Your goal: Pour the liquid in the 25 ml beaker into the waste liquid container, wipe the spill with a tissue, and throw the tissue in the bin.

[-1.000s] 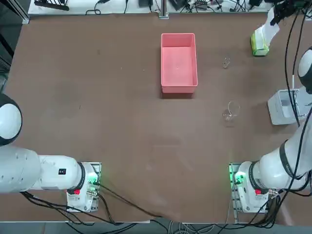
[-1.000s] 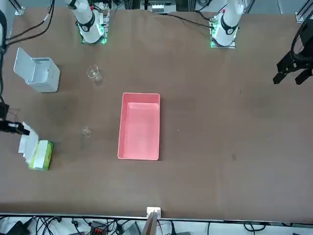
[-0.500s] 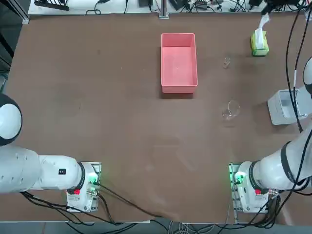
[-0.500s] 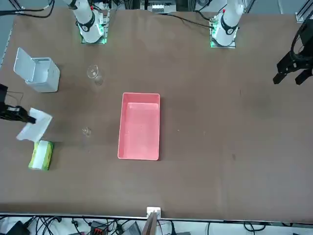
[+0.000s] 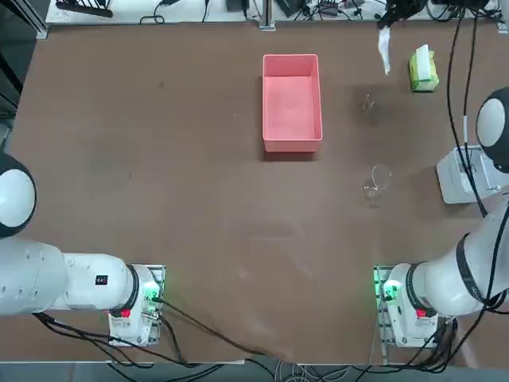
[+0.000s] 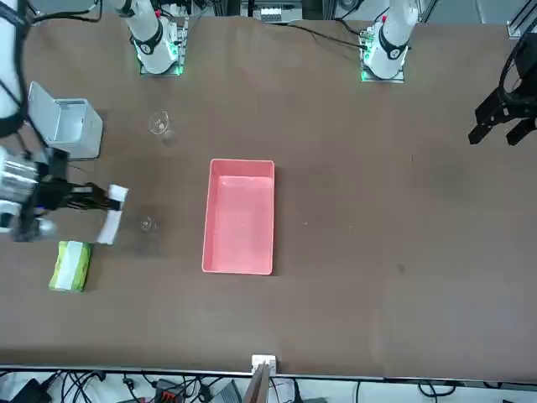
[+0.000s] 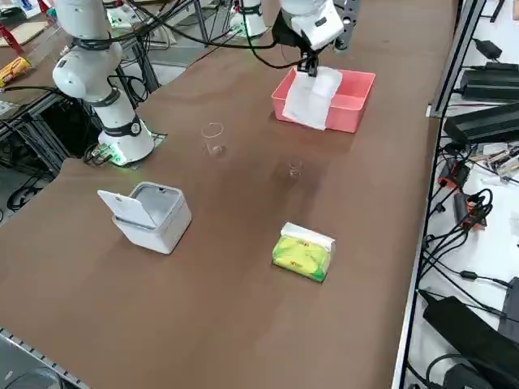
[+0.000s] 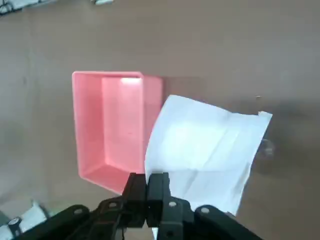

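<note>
My right gripper (image 8: 147,181) is shut on a corner of the white tissue (image 8: 210,145), which hangs open below it. From above, the gripper (image 5: 391,16) and tissue (image 5: 385,44) are over the far right of the table, between the tissue pack and the pink waste liquid container (image 5: 292,142). The tiny 25 ml beaker (image 5: 368,103) stands upright on the table close to the hanging tissue (image 6: 111,218), just beside it (image 6: 148,224). The bin (image 5: 460,175) sits with its lid up near the right edge. I cannot tell whether the beaker holds liquid.
A larger clear beaker (image 5: 377,179) stands between the small one and the arm's base. The yellow-green tissue pack (image 5: 423,70) lies at the far right corner. Cables run along the table's far edge.
The tissue has come off the pack. My right gripper has carried it from above the pack toward the robot's left, to beside the small beaker.
</note>
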Motion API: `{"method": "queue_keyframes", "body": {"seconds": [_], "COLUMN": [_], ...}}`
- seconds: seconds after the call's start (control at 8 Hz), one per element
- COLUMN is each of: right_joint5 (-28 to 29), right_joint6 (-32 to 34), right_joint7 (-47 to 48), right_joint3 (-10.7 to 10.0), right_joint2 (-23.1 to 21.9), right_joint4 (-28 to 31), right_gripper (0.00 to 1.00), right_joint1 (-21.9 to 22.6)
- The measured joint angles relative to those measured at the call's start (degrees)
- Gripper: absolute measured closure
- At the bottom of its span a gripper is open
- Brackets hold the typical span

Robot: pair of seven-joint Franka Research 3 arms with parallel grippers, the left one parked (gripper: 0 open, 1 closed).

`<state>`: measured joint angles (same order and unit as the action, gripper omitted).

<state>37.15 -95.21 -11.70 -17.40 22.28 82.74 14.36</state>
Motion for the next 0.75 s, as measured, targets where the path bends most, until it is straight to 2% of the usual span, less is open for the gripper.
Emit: {"method": "queue_keyframes", "body": {"seconds": [0.25,0.5,0.75], "right_joint5": [1.95,6.75,14.51], "right_joint6": [-0.39,-1.13,-4.07], "right_joint7": [0.33,-0.6,-11.81], "right_joint3": [0.06,0.09,0.09], "right_joint2": [2.36,5.9,9.4], "right_joint4": [0.71,1.4,4.03], "right_gripper": [0.97,0.94,0.96], "right_joint1": [4.03,6.18,7.31]}}
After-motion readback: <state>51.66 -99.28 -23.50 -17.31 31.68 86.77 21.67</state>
